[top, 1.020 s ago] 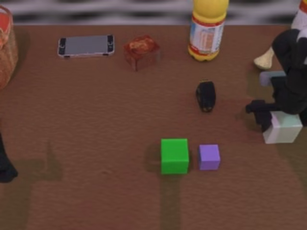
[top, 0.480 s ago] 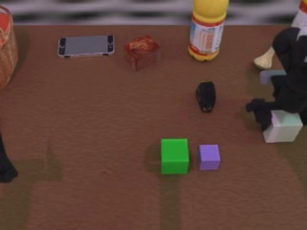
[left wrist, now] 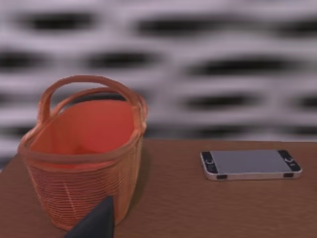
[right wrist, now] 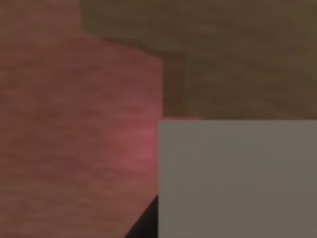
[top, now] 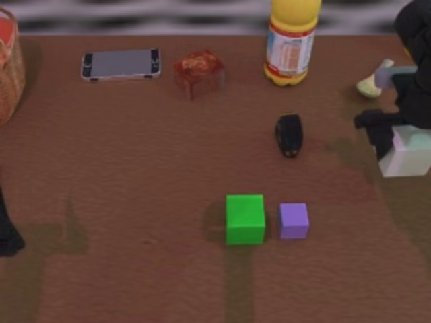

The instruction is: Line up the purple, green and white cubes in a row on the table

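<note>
Since a second ago: right gripper [top: 402, 136] and large matte white cube [top: 408, 153] risen and shifted toward far right table [top: 135, 202] edge, jaws clamped on opposite flat faces. Rigid, light, non-slippery by appearance. One green cube [top: 245, 219], one small purple cube [top: 294, 220], well apart from jaws. Left gripper [top: 8, 235] parked, finger state indiscernible.

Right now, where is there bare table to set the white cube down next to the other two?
Bare table runs right of the purple cube, below the black mouse; the right gripper holds the white cube just beyond. Left of the green cube is wide open too. The back edge is crowded: phone, red block, bottle.
</note>
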`<action>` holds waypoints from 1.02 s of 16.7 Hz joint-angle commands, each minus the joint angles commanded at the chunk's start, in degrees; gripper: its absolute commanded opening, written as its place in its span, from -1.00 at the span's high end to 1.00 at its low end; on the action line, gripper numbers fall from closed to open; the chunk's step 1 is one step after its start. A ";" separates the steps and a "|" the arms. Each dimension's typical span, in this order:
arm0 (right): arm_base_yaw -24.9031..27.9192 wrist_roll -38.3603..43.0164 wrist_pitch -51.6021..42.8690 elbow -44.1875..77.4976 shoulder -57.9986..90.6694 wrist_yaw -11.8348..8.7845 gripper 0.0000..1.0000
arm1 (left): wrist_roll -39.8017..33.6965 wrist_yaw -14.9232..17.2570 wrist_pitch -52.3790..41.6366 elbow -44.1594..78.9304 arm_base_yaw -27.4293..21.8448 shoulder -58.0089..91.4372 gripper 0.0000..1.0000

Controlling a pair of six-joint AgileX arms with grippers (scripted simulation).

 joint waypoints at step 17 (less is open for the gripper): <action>31.94 34.77 -21.40 44.96 24.15 0.41 1.00 | 0.00 0.00 0.00 0.00 0.00 0.00 -1.00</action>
